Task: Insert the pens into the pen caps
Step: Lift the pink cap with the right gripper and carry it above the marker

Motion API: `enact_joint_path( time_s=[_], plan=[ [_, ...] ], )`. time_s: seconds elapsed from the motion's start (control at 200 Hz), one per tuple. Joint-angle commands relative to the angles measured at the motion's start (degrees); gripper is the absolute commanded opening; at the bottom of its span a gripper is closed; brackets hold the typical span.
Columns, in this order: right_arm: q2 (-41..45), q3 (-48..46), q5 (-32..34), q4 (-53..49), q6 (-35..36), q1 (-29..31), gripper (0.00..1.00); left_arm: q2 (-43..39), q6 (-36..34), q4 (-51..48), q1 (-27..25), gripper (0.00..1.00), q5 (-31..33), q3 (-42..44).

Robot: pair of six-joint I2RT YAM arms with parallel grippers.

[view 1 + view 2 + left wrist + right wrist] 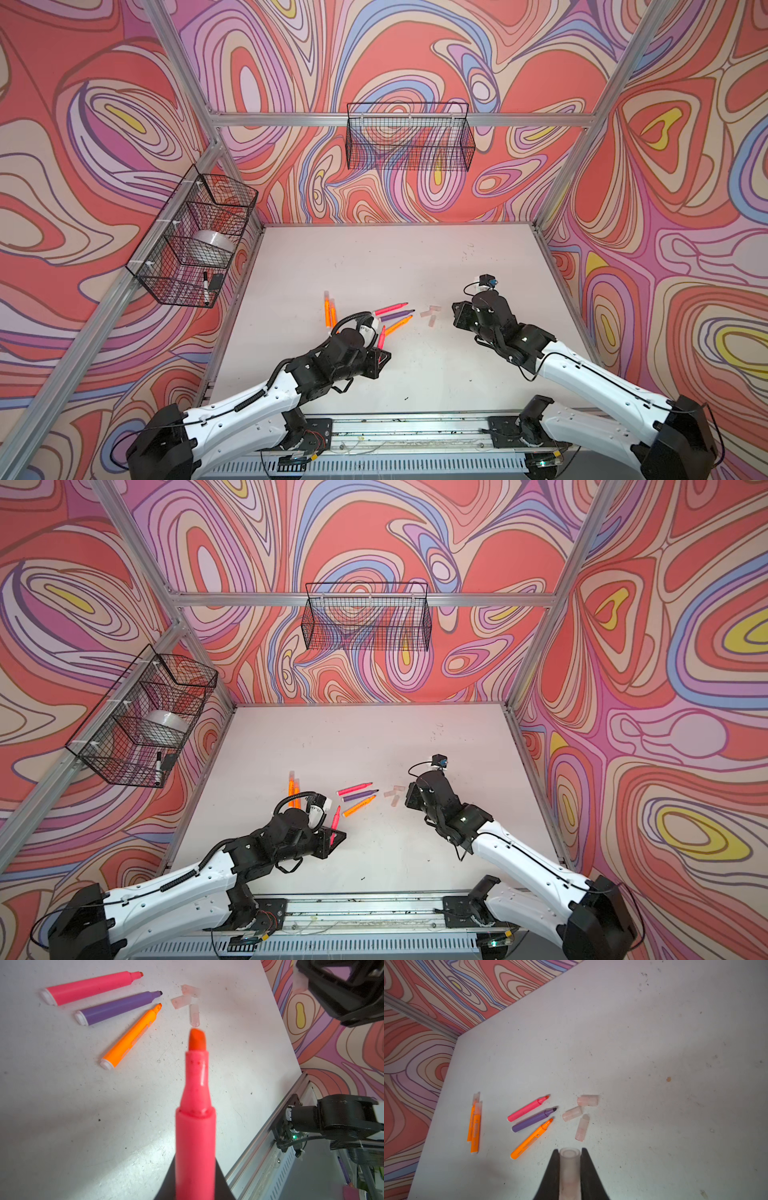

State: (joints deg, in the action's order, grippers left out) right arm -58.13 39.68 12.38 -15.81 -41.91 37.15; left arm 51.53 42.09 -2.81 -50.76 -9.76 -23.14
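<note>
Print on orange pen illegible. Left gripper clamps pink pen; right gripper clamps clear cap. Tabletop white, scuffed.

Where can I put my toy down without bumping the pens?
The far half of the table is bare, from the back wall to the three loose pens. So is the near patch between the three caps and the front rail. It is crowded mid-table around those pens and caps, and by the two capped orange pens at left.
</note>
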Motion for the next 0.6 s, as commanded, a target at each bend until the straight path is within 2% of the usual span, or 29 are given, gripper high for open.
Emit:
enact_joint_path(
  time_s=[0.0, 0.215, 0.381, 0.496, 0.596],
  plan=[
    [1.2, 4.6, -2.9, 5.5, 3.4, -0.2, 0.0, -2.9, 1.8, 2.5, -0.3, 0.0, -2.4, -1.1],
    [-1.5, 3.4, -11.8, 14.4, 3.5, -0.2, 0.0, -6.3, 2.9, 2.2, -0.4, 0.0, -0.2, -1.2],
    [0.9, -1.9, -15.2, 18.8, 4.8, -0.2, 0.0, -2.0, 4.6, 10.9, -1.1, 0.0, -5.9, -2.1],
    [1.1, -6.5, -19.1, 24.5, 4.8, -0.2, 0.0, 1.4, 3.5, 18.6, -3.8, 0.0, -9.2, -1.2],
    [-0.3, -11.8, -22.4, 34.2, 2.4, -0.1, 0.0, 3.8, 0.3, 18.4, -8.1, 0.0, -6.2, -2.0]
  ],
)
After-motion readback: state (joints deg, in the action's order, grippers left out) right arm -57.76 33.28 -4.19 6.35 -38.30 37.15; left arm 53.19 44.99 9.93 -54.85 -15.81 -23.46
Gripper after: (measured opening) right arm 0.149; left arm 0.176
